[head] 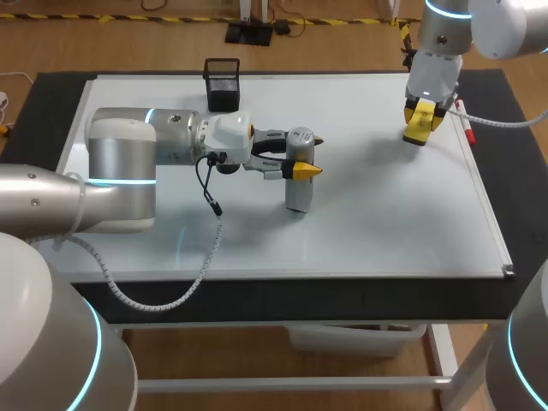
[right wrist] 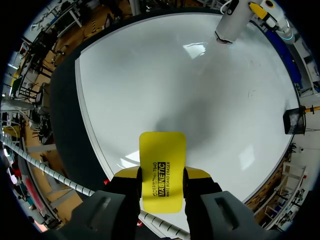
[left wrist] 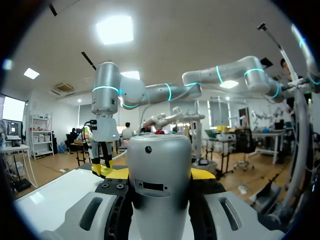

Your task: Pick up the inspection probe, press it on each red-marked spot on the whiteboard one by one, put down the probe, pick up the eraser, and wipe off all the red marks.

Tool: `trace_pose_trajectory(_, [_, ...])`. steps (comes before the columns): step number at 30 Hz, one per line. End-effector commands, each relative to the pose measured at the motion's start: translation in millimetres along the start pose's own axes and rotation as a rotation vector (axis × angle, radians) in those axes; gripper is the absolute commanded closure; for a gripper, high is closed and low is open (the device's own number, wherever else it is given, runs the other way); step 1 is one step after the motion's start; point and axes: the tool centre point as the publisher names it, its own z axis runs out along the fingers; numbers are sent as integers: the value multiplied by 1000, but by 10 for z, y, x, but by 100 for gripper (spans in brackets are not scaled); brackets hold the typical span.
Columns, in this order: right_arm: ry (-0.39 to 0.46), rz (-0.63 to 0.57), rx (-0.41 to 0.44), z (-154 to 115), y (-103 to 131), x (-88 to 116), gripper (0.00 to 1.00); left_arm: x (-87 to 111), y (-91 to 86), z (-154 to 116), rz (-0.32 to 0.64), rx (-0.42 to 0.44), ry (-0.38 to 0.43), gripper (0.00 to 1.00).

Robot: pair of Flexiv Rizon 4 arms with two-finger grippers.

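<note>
Near the middle of the whiteboard (head: pixel 368 223) the probe (head: pixel 298 184), a silver cylinder, stands upright with its lower end down at the board; I cannot tell whether it presses on the surface. The left gripper (head: pixel 310 154) pinches it from both sides, coming in level from the left. In the left wrist view the probe (left wrist: pixel 160 175) fills the space between the yellow tips of the left gripper (left wrist: pixel 160 172).

Over the far right part of the board, the right gripper (head: pixel 422 128) hangs pointing down, clamped on the yellow eraser (head: pixel 418 118). In the right wrist view the eraser (right wrist: pixel 161 160) sticks out ahead of the right gripper (right wrist: pixel 161 176), its fingers tight against both long edges. A soft shadow lies on the whiteboard (right wrist: pixel 150 80) just ahead of it. Whether the eraser touches the board I cannot tell. From there the probe (right wrist: pixel 232 22) shows well apart.

A red marker (head: pixel 464 122) lies along the board's right edge, near the eraser. A black mesh cup (head: pixel 223 83) stands at the far edge. The board lies on a dark worktop (head: pixel 38 111).
</note>
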Motion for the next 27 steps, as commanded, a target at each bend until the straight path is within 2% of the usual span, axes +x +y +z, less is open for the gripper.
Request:
trace_pose_trajectory(1, [3,-2,0,-5,-13,-2,100,-40,52,25,-4,10,8,100])
trace_pose_trajectory(14, [3,-2,0,-5,-13,-2,100,-48,132,15,-27,5,-10,100])
trace_pose_trajectory(27, [3,-2,0,-5,-13,-2,100,-51,112,-15,-22,5,-16,100])
